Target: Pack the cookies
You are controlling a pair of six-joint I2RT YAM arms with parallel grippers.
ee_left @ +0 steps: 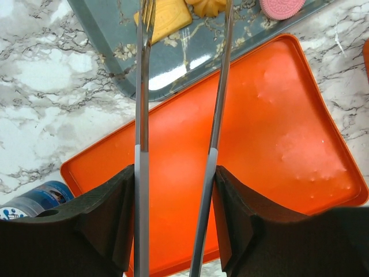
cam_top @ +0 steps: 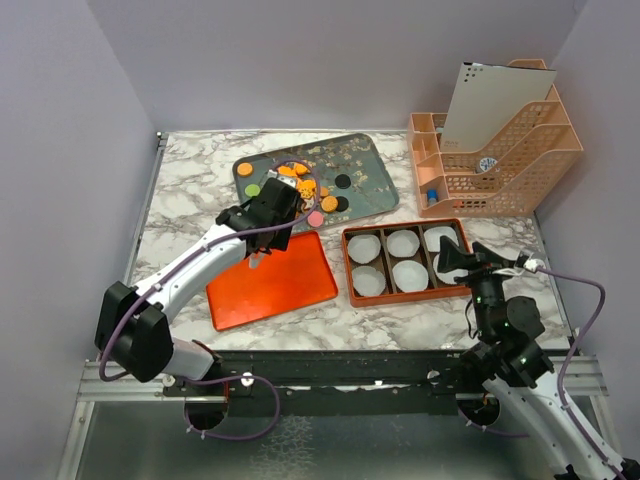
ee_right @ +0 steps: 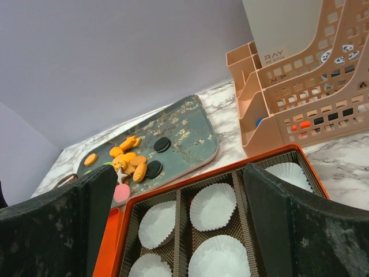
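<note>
Jaws of the left gripper (ee_left: pixel 176 173) stand partway apart, each black finger pressed against one arm of a pair of slim metal tweezers (ee_left: pixel 141 104), whose own arms are spread. Jaws of the right gripper (ee_right: pixel 179 173) gape wide and grip nothing. Under both arms lies a white marble-patterned table (cam_top: pixel 190 200) with grey veins, closed in by plain pale lilac-grey walls (cam_top: pixel 300 60). Directly below the left jaws is a flat orange rectangular lid (ee_left: pixel 259 133). Beyond the tweezer tips sits a grey-blue rectangular tray with a blossom pattern (ee_left: pixel 190 52). It carries the cookies (cam_top: pixel 305 185), mostly small round orange ones with green, pink and black among them, well apart from the right jaws. Just ahead of and below the right jaws stands an orange compartment box (ee_right: pixel 230 164) lined with white fluted paper cups (ee_right: pixel 213 205). Past it, to the right, is a peach perforated plastic file organizer (ee_right: pixel 300 104) holding a white card (cam_top: pixel 495 100). One tweezer tip overlaps a yellow square cookie (ee_left: pixel 167 17), though contact cannot be told, and the other tip is cut off at the top edge. A blue-and-white round object (ee_left: pixel 29 202) beside the left gripper's finger is half hidden and cannot be identified. The right gripper's fingers cover the box's near corners.
</note>
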